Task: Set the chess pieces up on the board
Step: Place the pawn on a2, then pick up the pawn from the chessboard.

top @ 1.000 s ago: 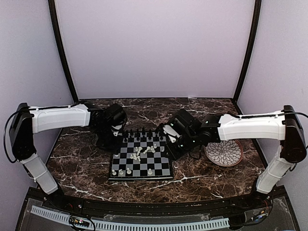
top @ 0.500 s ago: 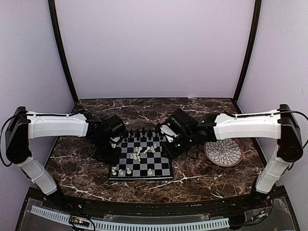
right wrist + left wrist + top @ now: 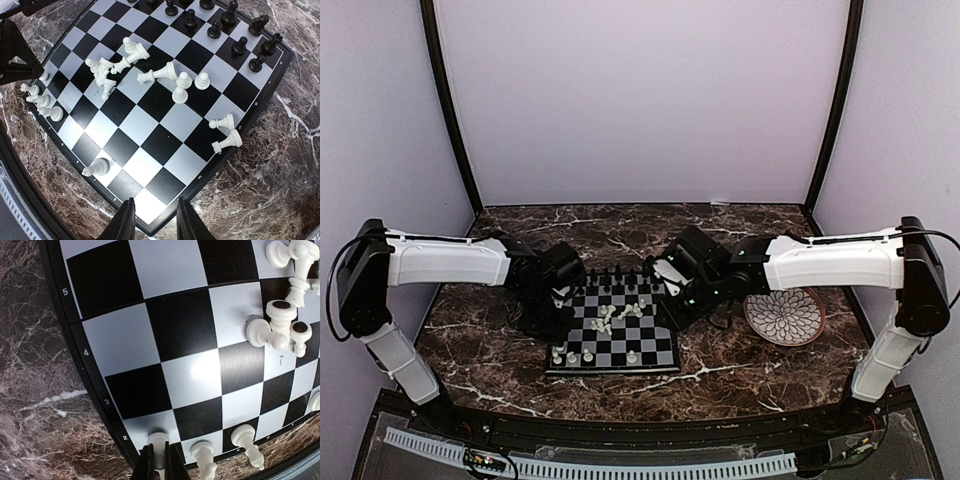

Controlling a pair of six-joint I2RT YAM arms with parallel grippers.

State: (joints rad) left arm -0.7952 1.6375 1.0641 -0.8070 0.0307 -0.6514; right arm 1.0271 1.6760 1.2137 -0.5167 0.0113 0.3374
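At the left of the overhead view, the left gripper (image 3: 556,300) hangs over the left edge of the board (image 3: 616,371). The board lies mid-frame on the dark marble table (image 3: 480,345). In the left wrist view the fingers (image 3: 146,466) stand narrow at bottom centre. They seem to pinch a cream-white piece (image 3: 158,439) on the edge square beside the rim's number 2, though the fingertips hide its upper part, so the grip is not certain. Two more standing white pieces (image 3: 205,460) sit just to its right along the same edge.

A heap of toppled white pieces (image 3: 612,316) lies mid-board. The black pieces (image 3: 620,284) stand upright along the board's top rows.

At the board's upper right corner is the right gripper (image 3: 670,292). In its wrist view the jaws stand apart at the bottom centre with nothing between them, over the board's rim. Two white pieces (image 3: 226,131) lie near the right edge there, and a single one (image 3: 96,167) sits lower left.

Further right, a round patterned plate (image 3: 785,316) rests on the marble, apart from the board.
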